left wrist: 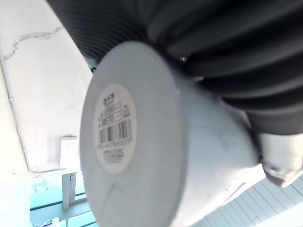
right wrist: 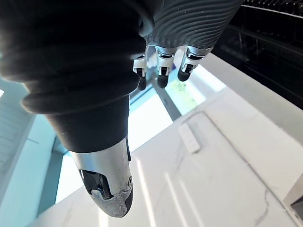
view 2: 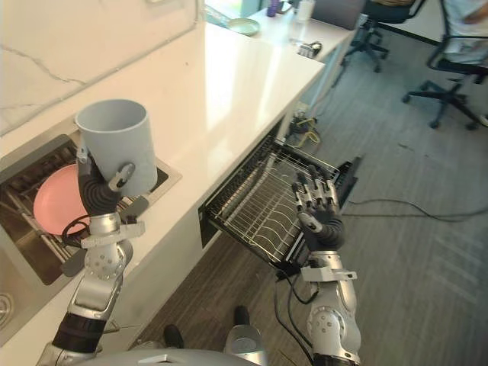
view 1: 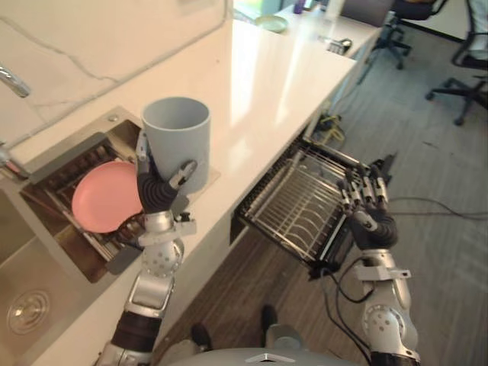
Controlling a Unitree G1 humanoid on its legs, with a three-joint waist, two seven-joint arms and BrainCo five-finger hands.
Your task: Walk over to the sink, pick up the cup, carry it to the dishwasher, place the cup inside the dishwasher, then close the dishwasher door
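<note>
Grey cup (view 1: 177,137) is held upright over the front edge of the white counter (view 1: 259,84), with the left hand's (view 1: 156,191) fingers and thumb curled round its lower wall. Beside it, a pink plate (view 1: 103,198) lies in the counter's sink (view 1: 53,274). Below the counter's edge, the right hand (view 1: 374,225) is raised over the pulled-out dishwasher rack (view 1: 293,206), fingers straight and holding nothing.
</note>
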